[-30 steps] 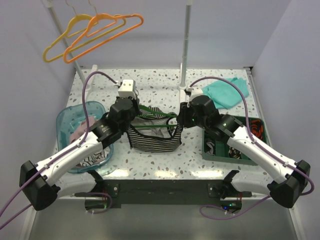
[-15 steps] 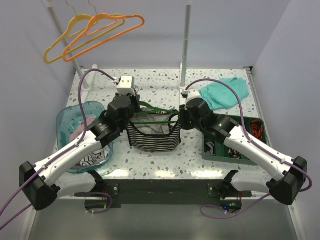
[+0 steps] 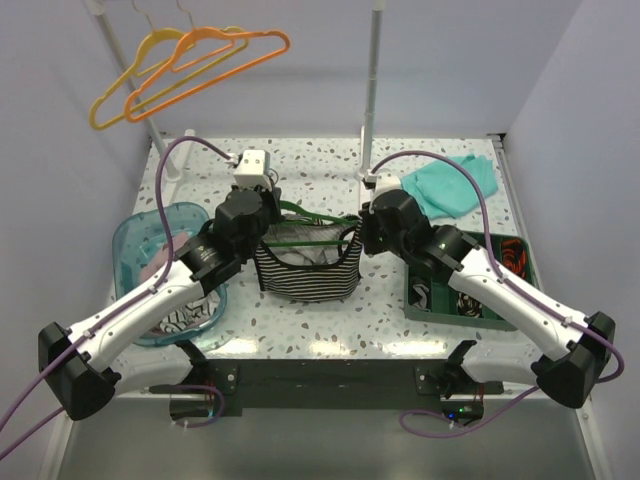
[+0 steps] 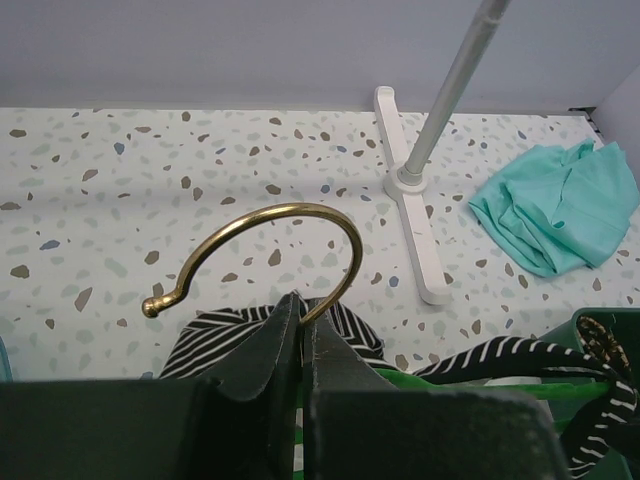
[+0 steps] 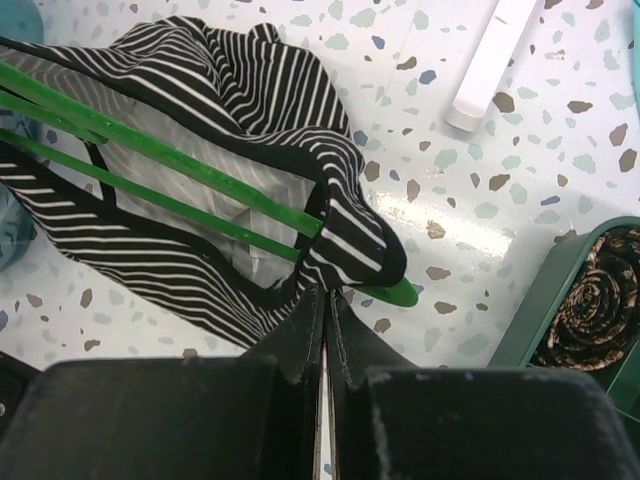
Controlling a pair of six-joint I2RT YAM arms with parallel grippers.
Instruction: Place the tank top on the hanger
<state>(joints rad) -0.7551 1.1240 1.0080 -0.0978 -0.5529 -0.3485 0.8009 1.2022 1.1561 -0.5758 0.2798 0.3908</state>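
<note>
Striped soft tank top [image 5: 260,100] hides little of thin green hanger [image 5: 390,292]; brass hook [image 4: 300,212] clenched in left claw [image 4: 300,315]; right claw [image 5: 325,298] pinched shut on dark-edged hem.

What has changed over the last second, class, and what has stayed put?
The right gripper edged left and its jaws closed on the edge of the tank top. The left gripper stays shut on the hanger by its hook; the teal cloth is unmoved.

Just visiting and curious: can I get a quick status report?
Left gripper shut on the hanger by its hook. Right gripper shut on the tank top, hanger threaded inside. Nothing blocking.
</note>
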